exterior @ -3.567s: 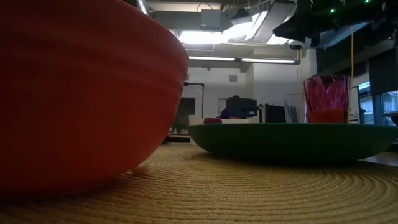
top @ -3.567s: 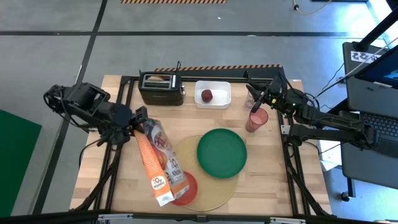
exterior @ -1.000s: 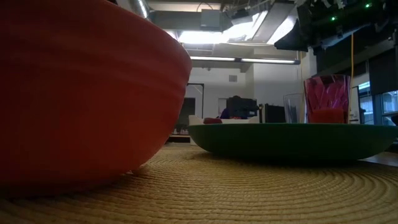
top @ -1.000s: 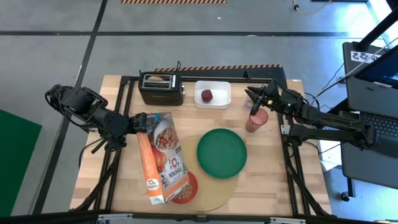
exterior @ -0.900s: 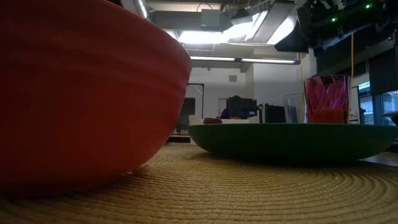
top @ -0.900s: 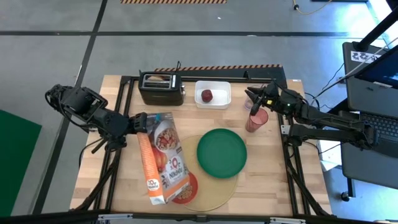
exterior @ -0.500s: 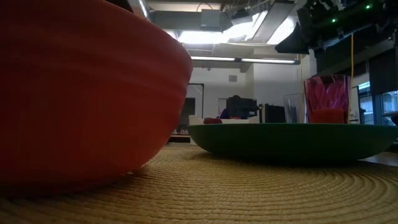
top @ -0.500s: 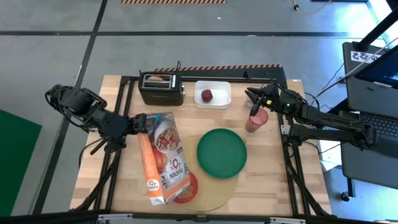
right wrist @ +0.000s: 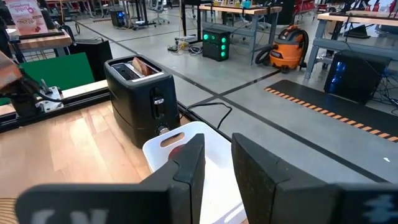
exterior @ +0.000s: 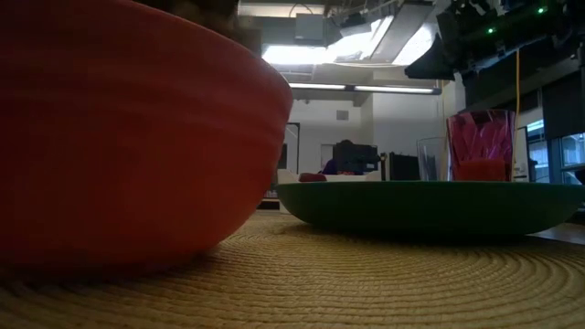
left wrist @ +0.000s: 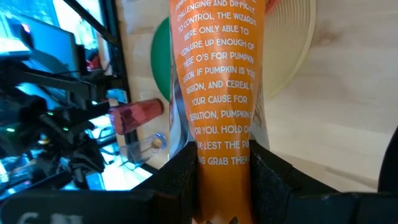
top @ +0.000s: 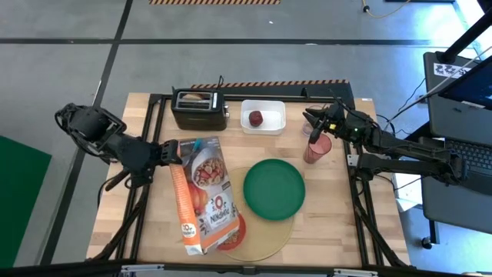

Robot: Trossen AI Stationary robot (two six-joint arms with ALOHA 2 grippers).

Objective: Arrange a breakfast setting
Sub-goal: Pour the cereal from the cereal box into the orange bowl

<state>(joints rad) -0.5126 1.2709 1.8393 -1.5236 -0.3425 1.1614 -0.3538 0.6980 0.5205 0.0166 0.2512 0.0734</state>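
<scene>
1. Since the earlier high view, the cereal box [top: 201, 196] has swung flatter over the red bowl [top: 233, 231] near the surface's front edge, left hand [top: 171, 151] clamping its base so it can pour.
2. Low view: the bowl sits on the woven tan mat [exterior: 366, 283], beside the green plate [exterior: 430, 206]; the pink cup [exterior: 480, 144] stands beyond.
3. Left wrist view: dark fingers [left wrist: 180, 174] pinch the orange box.
4. Right wrist view: the right hand [right wrist: 216, 163], narrowly parted and holding nothing, hovers near the cups at the surface's right.

Left arm reaching in from the table's left edge, wrist rolled, left gripper [top: 174, 152] clamped with its 2 fingers [left wrist: 180, 177] on the narrow end of the cereal box [top: 201, 196], holding it tipped downward. Right arm folded at the right rear of the table, right gripper [top: 314, 128] raised, its 2 fingers close together with a narrow gap, gripping nothing.
</scene>
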